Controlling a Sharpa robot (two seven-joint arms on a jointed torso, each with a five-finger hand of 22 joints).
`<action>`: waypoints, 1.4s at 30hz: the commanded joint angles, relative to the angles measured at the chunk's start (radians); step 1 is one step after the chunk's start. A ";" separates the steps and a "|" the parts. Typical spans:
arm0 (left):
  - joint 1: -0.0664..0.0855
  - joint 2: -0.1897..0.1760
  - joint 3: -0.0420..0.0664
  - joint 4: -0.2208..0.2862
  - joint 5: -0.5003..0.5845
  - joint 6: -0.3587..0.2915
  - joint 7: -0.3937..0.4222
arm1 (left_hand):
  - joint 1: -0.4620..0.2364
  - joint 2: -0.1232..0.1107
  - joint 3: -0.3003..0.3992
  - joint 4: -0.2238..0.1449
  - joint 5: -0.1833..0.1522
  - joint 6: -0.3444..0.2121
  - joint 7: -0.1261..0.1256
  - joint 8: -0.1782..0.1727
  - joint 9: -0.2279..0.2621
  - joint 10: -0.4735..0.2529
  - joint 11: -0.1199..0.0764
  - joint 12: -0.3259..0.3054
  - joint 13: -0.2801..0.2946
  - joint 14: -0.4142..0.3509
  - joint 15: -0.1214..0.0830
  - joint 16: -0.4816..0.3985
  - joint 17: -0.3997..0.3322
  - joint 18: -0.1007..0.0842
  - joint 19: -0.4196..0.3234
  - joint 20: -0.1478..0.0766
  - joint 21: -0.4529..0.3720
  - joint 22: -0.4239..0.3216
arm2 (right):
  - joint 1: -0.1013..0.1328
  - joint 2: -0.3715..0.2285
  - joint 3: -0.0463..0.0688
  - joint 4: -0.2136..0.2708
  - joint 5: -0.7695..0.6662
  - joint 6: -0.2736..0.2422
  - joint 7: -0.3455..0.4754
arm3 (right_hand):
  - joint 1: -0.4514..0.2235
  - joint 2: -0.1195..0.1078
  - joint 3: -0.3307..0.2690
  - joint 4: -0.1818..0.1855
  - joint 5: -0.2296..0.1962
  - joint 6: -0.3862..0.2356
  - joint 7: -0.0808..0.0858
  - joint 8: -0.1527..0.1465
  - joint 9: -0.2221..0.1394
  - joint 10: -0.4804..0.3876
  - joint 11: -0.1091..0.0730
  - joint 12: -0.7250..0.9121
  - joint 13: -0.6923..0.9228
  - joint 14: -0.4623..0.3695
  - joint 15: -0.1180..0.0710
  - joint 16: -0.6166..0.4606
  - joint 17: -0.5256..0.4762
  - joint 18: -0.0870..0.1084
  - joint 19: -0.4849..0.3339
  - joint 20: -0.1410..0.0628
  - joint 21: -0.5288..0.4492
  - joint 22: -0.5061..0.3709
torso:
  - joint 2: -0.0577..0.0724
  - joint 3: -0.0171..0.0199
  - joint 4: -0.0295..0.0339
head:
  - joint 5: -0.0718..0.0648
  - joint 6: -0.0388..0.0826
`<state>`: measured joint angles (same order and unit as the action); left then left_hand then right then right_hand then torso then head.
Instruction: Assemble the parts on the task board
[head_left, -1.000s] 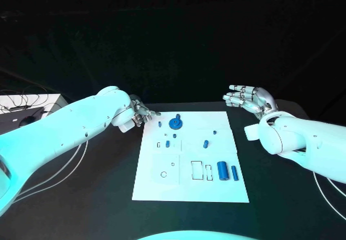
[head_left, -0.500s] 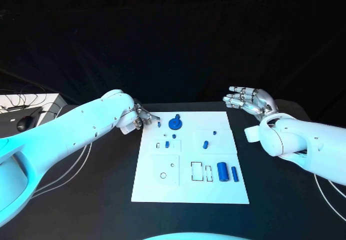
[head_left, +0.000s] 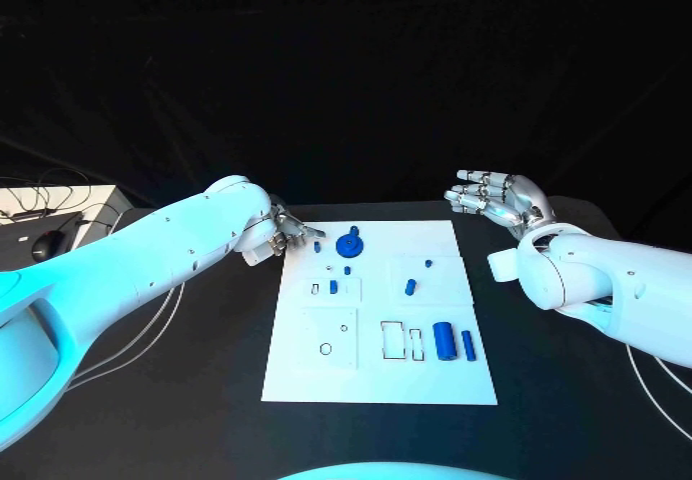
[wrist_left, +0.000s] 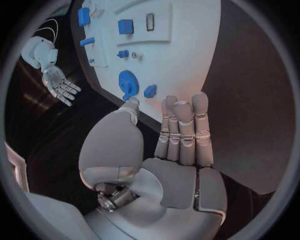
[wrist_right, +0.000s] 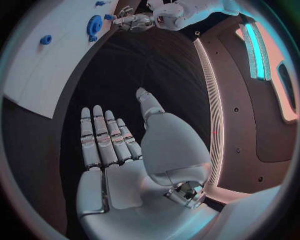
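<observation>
Black table (head_left: 173, 380), white board (head_left: 433, 385) in the middle. Left hand (head_left: 281, 232) now closer to the board's far left corner, near the blue gear (head_left: 349, 245), empty, fingers partly curled. Right hand (head_left: 498, 200) unmoved, spread, empty. Probably reaching for a part.

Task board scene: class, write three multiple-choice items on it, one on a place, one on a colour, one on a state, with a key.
1. Where is the left hand?
A. at the task board's far left corner
B. at its near right corner
C. over its middle

2. What colour is the round gear-like part?
A. red
B. blue
C. yellow

3. How is the right hand?
A. gripping a part
B. pressing on the board
C. open, holding nothing

Key: 1 A, its fingers reach the task board there; 2 B, it stands blue on white; 3 C, fingers apart, off the board.
</observation>
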<state>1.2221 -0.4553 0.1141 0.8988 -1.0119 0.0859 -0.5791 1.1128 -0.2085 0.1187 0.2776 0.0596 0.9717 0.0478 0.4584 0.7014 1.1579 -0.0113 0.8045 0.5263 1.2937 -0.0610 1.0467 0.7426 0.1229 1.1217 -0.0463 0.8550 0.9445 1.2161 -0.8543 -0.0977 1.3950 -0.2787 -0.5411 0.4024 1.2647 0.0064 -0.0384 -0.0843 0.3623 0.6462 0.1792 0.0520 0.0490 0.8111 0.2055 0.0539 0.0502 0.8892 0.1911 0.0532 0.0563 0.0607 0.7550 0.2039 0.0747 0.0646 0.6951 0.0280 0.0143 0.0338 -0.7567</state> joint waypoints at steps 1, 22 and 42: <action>0.002 0.000 0.000 0.005 0.015 -0.004 0.021 | -0.012 0.001 -0.002 0.006 0.002 -0.006 -0.002 0.009 0.019 -0.004 -0.008 0.007 0.002 0.000 -0.007 0.009 0.001 0.010 -0.006 -0.005 0.005 0.007 | 0.001 0.001 0.001 0.000 -0.008 0.002 0.014 | -0.001 0.000 -0.001 -0.003 0.006 -0.002 0.076 -0.005 0.000 -0.001 0.005 -0.004 0.000 -0.006 0.001 0.001 -0.001 -0.005 -0.008 0.000 -0.007 -0.001 | 0.000 0.0006 0.0005 | -0.001 -0.001; 0.004 0.023 -0.020 -0.012 0.024 0.028 0.027 | 0.008 0.016 0.045 -0.011 0.002 -0.002 -0.007 0.024 0.047 0.002 -0.012 0.018 0.006 -0.001 -0.010 0.029 0.005 0.009 -0.008 -0.008 0.016 0.027 | 0.001 0.005 0.001 -0.001 -0.012 0.001 0.012 | 0.000 -0.002 -0.002 -0.003 0.010 -0.008 0.078 -0.006 0.000 -0.006 0.006 -0.004 0.000 -0.013 0.001 0.001 -0.002 -0.004 -0.013 0.001 -0.007 -0.002 | 0.001 0.0000 -0.0010 | -0.005 -0.004; 0.004 0.025 -0.026 -0.016 0.040 0.017 0.043 | 0.020 0.048 0.142 -0.090 0.001 0.004 -0.012 0.029 0.063 0.007 -0.017 0.020 0.002 -0.001 -0.014 0.036 0.008 0.000 -0.008 -0.017 0.016 0.041 | 0.001 0.006 0.001 -0.001 -0.014 -0.001 0.010 | 0.001 -0.001 -0.002 -0.003 0.011 -0.007 0.078 -0.006 0.000 -0.006 0.006 -0.004 0.000 -0.016 0.002 0.001 -0.002 -0.004 -0.014 0.001 -0.007 -0.002 | 0.000 -0.0003 0.0013 | -0.009 -0.010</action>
<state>1.2249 -0.4318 0.0880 0.8839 -0.9825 0.0947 -0.5534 1.1355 -0.1672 0.2580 0.1880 0.0596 0.9723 0.0406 0.4847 0.7637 1.1618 -0.0215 0.8211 0.5289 1.2937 -0.0681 1.0794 0.7500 0.1228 1.1146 -0.0534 0.8665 0.9846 1.2162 -0.8492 -0.0977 1.3937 -0.2829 -0.5417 0.4018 1.2647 0.0064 -0.0384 -0.0843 0.3680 0.6461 0.1792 0.0520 0.0492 0.8074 0.2092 0.0539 0.0502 0.8785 0.1945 0.0532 0.0553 0.0609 0.7478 0.2040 0.0714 0.0638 0.6950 0.0274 0.0154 0.0245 -0.7659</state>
